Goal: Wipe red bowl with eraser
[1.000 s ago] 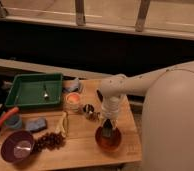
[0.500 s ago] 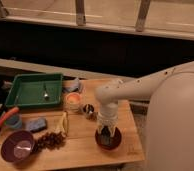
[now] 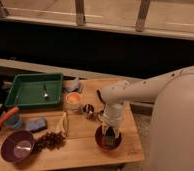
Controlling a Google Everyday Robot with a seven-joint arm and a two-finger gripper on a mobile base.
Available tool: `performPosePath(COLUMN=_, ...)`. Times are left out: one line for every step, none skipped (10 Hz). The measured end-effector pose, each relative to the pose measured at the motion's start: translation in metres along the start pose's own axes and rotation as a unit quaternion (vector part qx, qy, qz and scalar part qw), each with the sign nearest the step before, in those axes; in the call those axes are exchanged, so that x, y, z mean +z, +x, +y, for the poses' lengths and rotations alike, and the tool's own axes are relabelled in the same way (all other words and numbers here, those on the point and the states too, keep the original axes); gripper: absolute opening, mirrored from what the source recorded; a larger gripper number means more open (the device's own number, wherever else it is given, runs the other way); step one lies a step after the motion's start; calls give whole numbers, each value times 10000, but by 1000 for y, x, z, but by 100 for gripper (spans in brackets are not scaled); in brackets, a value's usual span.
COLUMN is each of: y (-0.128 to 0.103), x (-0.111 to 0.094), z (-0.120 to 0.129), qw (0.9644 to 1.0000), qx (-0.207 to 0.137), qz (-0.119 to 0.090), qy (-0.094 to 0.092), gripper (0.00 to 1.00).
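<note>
The red bowl (image 3: 99, 141) sits near the front right of the wooden table (image 3: 80, 150). My gripper (image 3: 109, 136) reaches straight down into the bowl from the white arm (image 3: 140, 92). A small dark block, the eraser (image 3: 109, 142), is held in the gripper inside the bowl.
A purple bowl (image 3: 17, 146) stands at the front left, with dark grapes (image 3: 50, 140) and a banana (image 3: 64, 124) beside it. A green tray (image 3: 34, 90) with a spoon is at the back left. A small orange-filled cup (image 3: 72, 101), a blue-grey pad (image 3: 36, 124) and a blue cup (image 3: 13, 121) are also there.
The arm has shifted slightly over the red bowl, with the gripper and eraser staying down inside it. Nothing else has moved.
</note>
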Motion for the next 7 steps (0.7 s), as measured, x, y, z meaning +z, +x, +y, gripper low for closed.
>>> performPosePath(y=-5, x=1, z=-6, qw=10000, qx=65, qz=16, qy=-14, gripper=0)
performPosePath(y=-8, x=1, z=-9, qw=9999, qx=110, qz=19, qy=-27, gripper=0)
performPosePath(y=-12, x=0, z=-9, qw=9999, qx=114, qz=14, qy=-35, gripper=0)
performPosePath(y=-14, x=0, z=-8, qw=9999, qx=99, qz=7, qy=-38, gripper=0)
performPosePath(y=-17, x=-3, z=-2, qw=10000, qx=42, qz=-33, qy=-40, gripper=0)
performPosePath(y=-18, x=-6, z=4, qw=10000, qx=-35, qz=-82, qy=-37, gripper=0)
performPosePath(y=-19, x=-10, z=11, qw=9998, qx=-114, qz=-139, qy=-43, gripper=0)
